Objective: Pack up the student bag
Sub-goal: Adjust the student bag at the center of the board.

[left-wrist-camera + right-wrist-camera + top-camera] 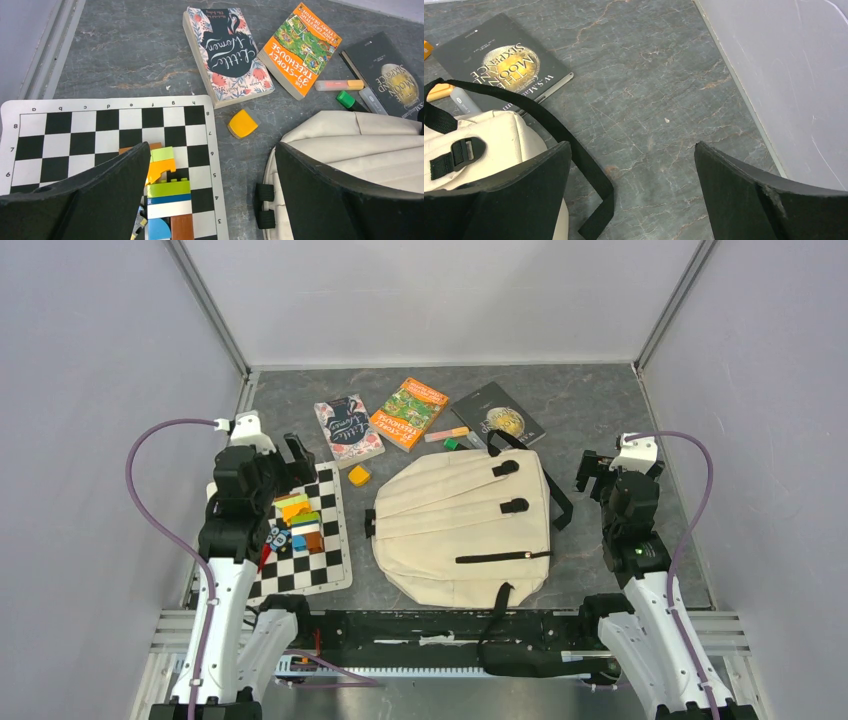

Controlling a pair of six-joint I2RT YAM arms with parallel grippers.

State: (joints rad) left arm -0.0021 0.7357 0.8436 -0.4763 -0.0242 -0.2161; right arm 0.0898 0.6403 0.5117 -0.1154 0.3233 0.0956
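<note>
book covers read "little women" (pixel 230 52), "the 39-storey treehouse" (pixel 299 47) and "the moon and sixpence" (pixel 504 65) (author line partly under a black strap (pixel 549 120)). the student bag (pixel 460 530) lies flat mid-table, right of the checkered mat (pixel 325 565), just below the books. left gripper (pixel 212 147) and right gripper (pixel 632 145) both stand with fingers apart, holding nothing. toy bricks (pixel 167 187) on the mat are half hidden.

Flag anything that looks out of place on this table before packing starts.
Nothing is spilled or damaged. The student bag lies flat, one black strap trailing over the near edge of the table. A yellow block sits alone on the table, apart from the block pile on the checkered mat.
</note>
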